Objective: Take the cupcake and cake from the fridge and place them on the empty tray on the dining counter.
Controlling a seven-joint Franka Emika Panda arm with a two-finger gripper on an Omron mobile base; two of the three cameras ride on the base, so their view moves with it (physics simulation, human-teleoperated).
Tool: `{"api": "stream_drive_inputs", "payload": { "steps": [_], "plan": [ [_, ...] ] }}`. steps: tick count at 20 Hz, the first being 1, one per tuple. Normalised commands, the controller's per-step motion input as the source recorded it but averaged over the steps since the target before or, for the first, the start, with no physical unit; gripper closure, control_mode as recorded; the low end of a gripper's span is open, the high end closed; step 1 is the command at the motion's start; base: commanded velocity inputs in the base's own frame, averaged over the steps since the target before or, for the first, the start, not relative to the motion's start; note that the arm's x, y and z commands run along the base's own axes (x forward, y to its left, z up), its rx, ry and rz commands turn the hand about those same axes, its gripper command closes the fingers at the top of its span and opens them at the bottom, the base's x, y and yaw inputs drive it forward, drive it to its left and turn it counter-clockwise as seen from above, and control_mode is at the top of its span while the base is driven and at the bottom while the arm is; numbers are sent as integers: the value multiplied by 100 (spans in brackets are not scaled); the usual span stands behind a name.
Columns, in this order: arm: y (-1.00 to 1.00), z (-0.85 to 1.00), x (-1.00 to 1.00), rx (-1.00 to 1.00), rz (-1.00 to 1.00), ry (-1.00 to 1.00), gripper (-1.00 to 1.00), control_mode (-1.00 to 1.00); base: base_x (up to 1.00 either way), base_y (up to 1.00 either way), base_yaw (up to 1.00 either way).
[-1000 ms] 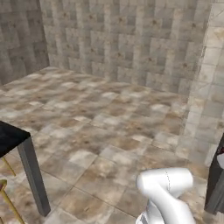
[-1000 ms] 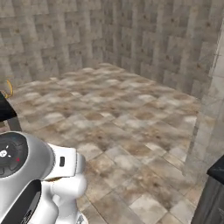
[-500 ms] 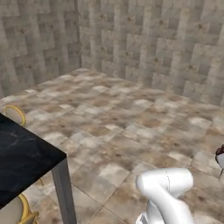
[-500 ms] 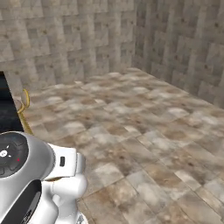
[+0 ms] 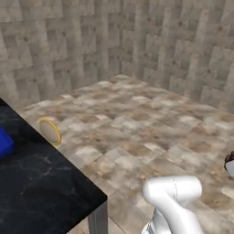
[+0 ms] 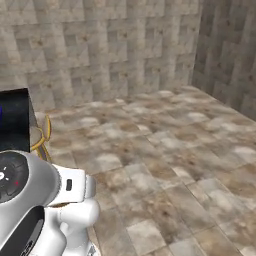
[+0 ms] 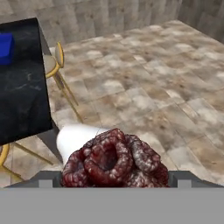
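Left base view: black marble table at lower left, blue tray at its left edge, waiting for delivery. Right base view: table corner at left, yellow stool beside it. Hand view: reddish cake bottom centre, seemingly gripped between wide-set fingers, for carrying trayward.

Stone-tiled walls, mottled tile floor

Even, flat, shadowless rendered light; no glare; textures soft, coarse and blurry in all views.
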Motion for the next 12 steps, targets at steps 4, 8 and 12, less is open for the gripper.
{"api": "stream_drive_inputs", "payload": {
  "steps": [4,8,12],
  "plan": [
    [0,0,0,0,0,0,100,100,100,-11,45],
    [0,0,0,0,0,0,100,100,100,-31,53],
    [0,0,0,0,0,0,100,100,100,-23,56]
  ]
}}
